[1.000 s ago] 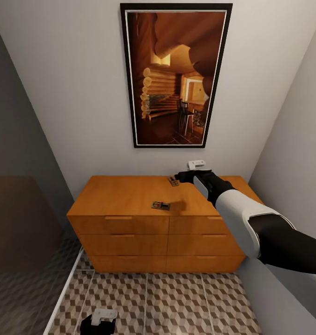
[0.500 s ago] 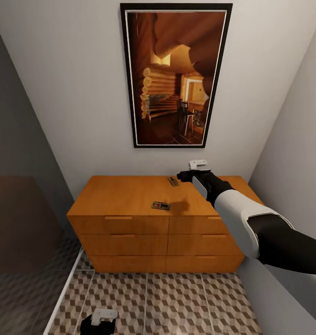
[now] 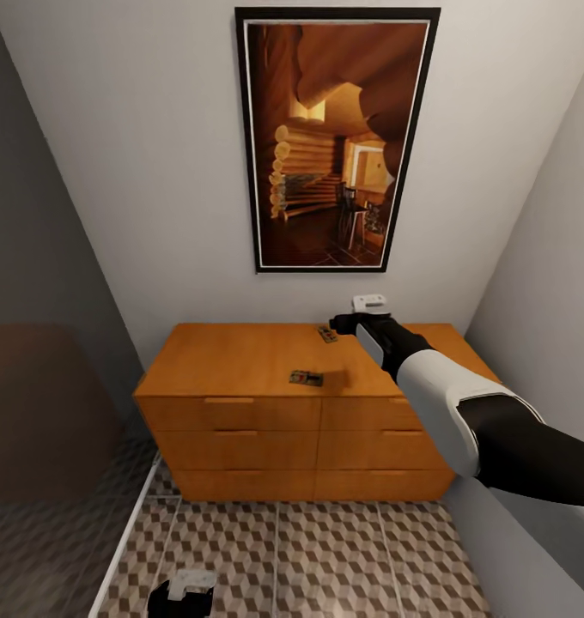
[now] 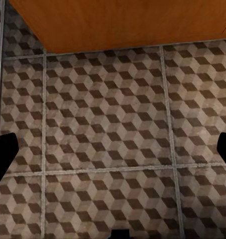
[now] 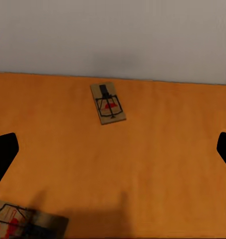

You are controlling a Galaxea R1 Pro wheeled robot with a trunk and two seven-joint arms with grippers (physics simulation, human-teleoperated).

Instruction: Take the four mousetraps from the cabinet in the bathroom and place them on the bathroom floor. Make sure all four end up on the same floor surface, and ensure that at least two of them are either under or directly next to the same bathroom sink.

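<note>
1. Since a moment ago our whole view has turned a little to the left — the camera moved, not the things; the right gripper (image 3: 339,325) stays over the cabinet (image 3: 240,360).
2. Its fingers (image 5: 3,154) are spread wide apart and hold nothing.
3. One mousetrap (image 3: 327,334) lies at the back of the cabinet top, near the wall, just beside the right gripper.
4. A second mousetrap (image 3: 306,378) lies on the cabinet top nearer its front edge.
5. The left gripper (image 3: 182,592) hangs low over the bathroom floor (image 4: 108,134) in front of the cabinet — its fingers (image 4: 3,154) also stand apart, empty.
</note>
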